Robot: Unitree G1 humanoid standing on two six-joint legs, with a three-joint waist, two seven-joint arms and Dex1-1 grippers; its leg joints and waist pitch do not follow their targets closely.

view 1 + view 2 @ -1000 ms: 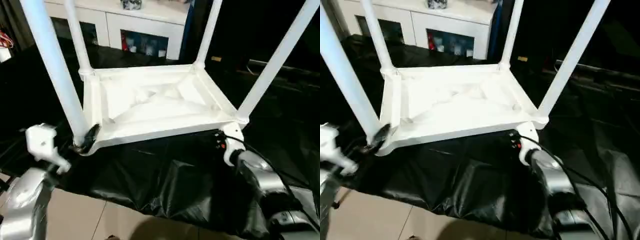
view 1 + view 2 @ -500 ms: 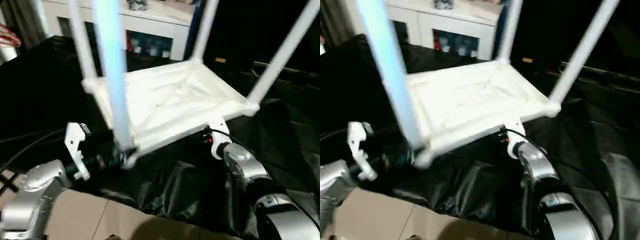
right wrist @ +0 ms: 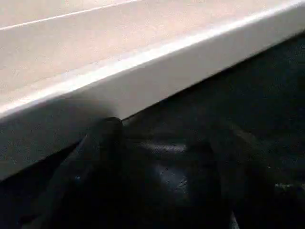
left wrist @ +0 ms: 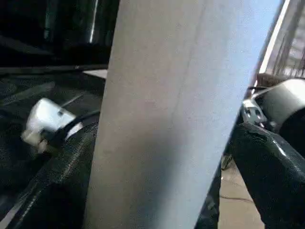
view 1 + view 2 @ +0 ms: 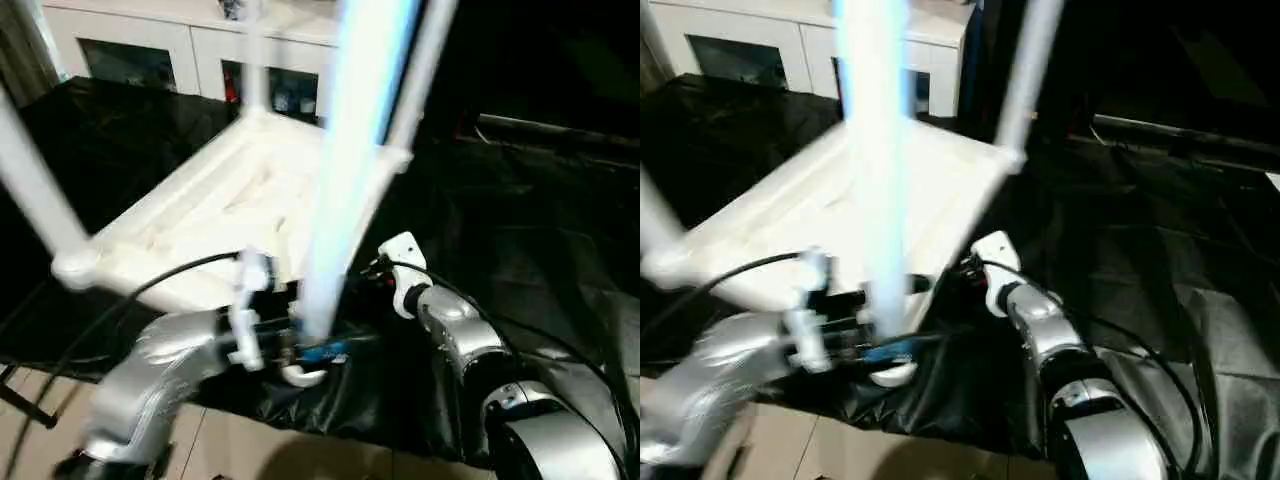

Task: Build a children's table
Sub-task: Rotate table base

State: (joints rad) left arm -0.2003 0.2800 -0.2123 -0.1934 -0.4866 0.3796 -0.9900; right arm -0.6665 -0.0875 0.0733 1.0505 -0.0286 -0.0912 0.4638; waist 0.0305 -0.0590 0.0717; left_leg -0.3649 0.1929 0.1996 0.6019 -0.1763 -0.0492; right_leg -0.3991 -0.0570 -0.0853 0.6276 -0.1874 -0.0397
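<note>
1. White plastic rectangular tabletop (image 5: 215, 210) lies upside down on the crinkled black plastic sheet (image 5: 520, 250), ribbed underside up, one corner turned toward me.
2. Long tapered white tube legs stand up from its corner sockets. The nearest leg (image 5: 345, 170) rises right in front of my head camera; a second leg (image 5: 35, 195) stands at the corner on my left, and a third leg (image 5: 425, 75) at the far corner.
3. My left gripper (image 5: 295, 345) sits at the base of the nearest leg. In my left wrist view the leg (image 4: 181, 114) runs between my two black fingers (image 4: 267, 171), which stand wide on either side of it. I cannot tell whether they press on it.
4. My right gripper (image 3: 157, 176) is at the tabletop's near edge (image 3: 143, 71). One black finger (image 3: 90, 162) reaches up to the underside of that edge; the fingers stand partly apart, and I cannot tell if they clamp the edge.
5. White glass-doored cabinet (image 5: 150, 50) stands beyond the sheet.
</note>
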